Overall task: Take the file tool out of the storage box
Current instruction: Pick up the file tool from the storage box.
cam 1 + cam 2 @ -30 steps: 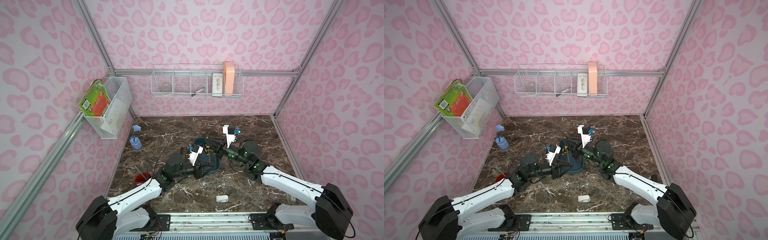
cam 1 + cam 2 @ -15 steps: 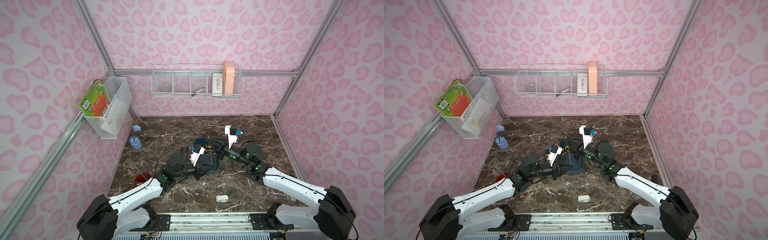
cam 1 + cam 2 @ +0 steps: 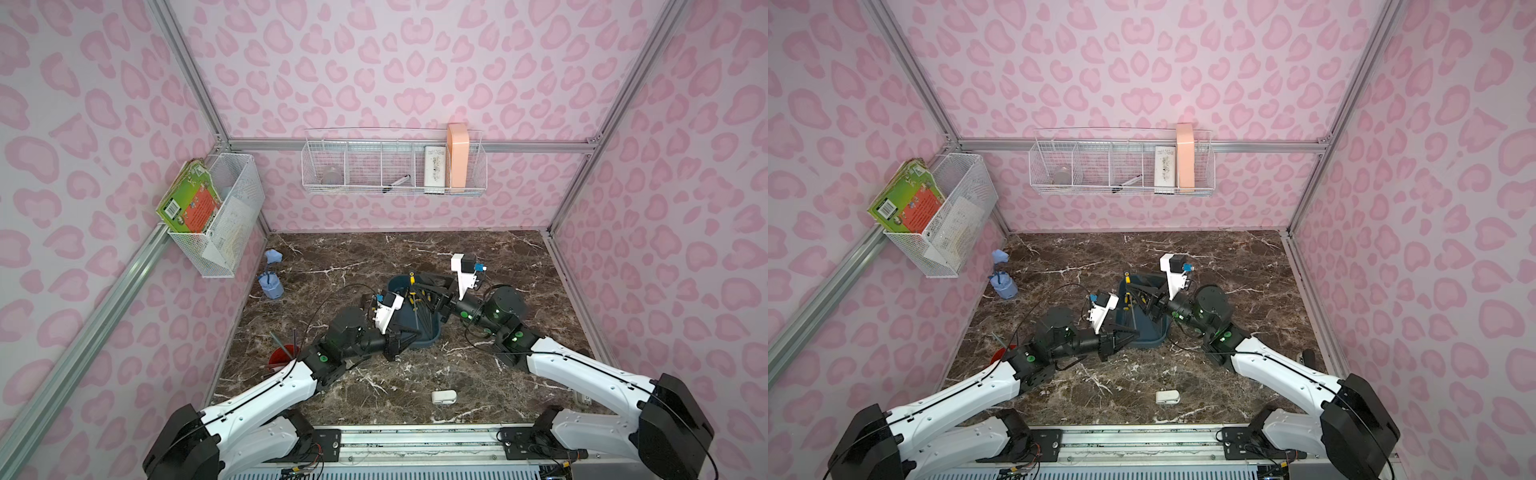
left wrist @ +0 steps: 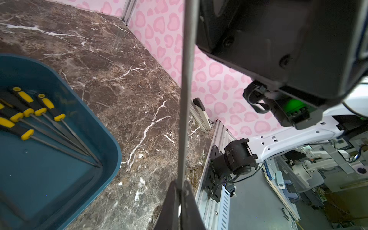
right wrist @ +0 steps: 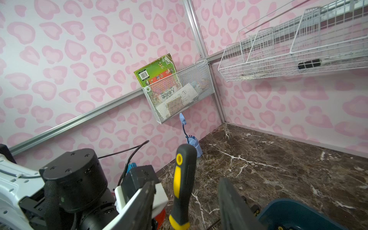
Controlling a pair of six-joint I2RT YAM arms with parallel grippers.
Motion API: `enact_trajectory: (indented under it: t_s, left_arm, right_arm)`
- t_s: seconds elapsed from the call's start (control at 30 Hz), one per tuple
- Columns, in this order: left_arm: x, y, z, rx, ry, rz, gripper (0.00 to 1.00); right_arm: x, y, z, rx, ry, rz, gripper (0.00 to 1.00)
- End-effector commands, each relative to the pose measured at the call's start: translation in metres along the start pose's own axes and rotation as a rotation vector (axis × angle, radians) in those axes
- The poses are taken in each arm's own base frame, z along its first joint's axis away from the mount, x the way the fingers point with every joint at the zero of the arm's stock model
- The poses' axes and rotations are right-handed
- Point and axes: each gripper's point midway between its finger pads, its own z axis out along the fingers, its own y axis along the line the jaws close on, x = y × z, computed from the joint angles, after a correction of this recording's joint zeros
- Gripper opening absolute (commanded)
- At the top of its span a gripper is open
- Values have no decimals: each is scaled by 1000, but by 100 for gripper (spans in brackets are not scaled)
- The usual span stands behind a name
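Observation:
The file tool (image 3: 414,303) has a black-and-yellow handle (image 5: 183,179) and a thin grey shaft (image 4: 184,99). It stands nearly upright over the dark teal storage box (image 3: 430,334) at the middle of the marble floor. My left gripper (image 4: 180,184) is shut on the shaft's lower end, above the box's near rim (image 3: 1148,340). My right gripper (image 5: 187,181) is open, its fingers standing apart on either side of the handle without touching it. Several more yellow-handled files (image 4: 39,111) lie inside the box (image 4: 111,151).
A red cup (image 3: 284,357) with sticks stands on the left of the floor, a blue holder (image 3: 271,286) near the left wall. A small white object (image 3: 444,397) lies at the front. White wire baskets (image 3: 395,170) (image 3: 220,216) hang on the walls.
My left gripper has shut on the file's shaft. My right gripper, which was shut on the handle, has opened off it.

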Motion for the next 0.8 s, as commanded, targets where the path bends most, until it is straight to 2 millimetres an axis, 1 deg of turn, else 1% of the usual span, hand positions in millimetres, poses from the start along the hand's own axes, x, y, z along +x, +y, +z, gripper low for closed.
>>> enact_trajectory:
  t_s: [0.0,0.03,0.1,0.13,0.2,0.3,0.37,0.4,0.47,0.5,0.63,0.77]
  left_arm:
    - [12,12,-13,-104,50,10,0]
    - [14,14,-18,-128,56,10,0]
    - [25,32,-37,-283,111,-18,0]
    - [30,45,-48,-382,143,-31,0]
    - [38,71,-80,-627,214,-53,0]
    - [44,88,-114,-825,256,-77,0]
    - [48,99,-130,-926,285,-53,0]
    - [48,109,-140,-1003,292,-38,0]
    - [47,121,-159,-1151,303,-58,0]
    - [48,125,-163,-1199,321,-71,0]
    - [51,141,-160,-1278,401,-78,0]
    - [64,162,-147,-1269,504,-148,0]
  right_arm:
    - [-4,-4,-3,34,-9,-31,52]
    - [-5,-5,-5,42,-9,-37,53]
    - [-10,-9,-11,68,-28,-49,54]
    - [-12,-10,-13,78,-34,-51,54]
    - [-16,-14,-16,105,-34,-63,54]
    - [-17,-21,-18,142,-12,-84,54]
    - [-17,-25,-18,156,2,-85,54]
    - [-16,-27,-18,158,10,-83,54]
    - [-15,-28,-18,147,24,-72,54]
    - [-15,-27,-17,137,32,-70,54]
    - [-11,-29,-17,138,60,-62,55]
    - [-1,-34,-16,150,102,-56,55]
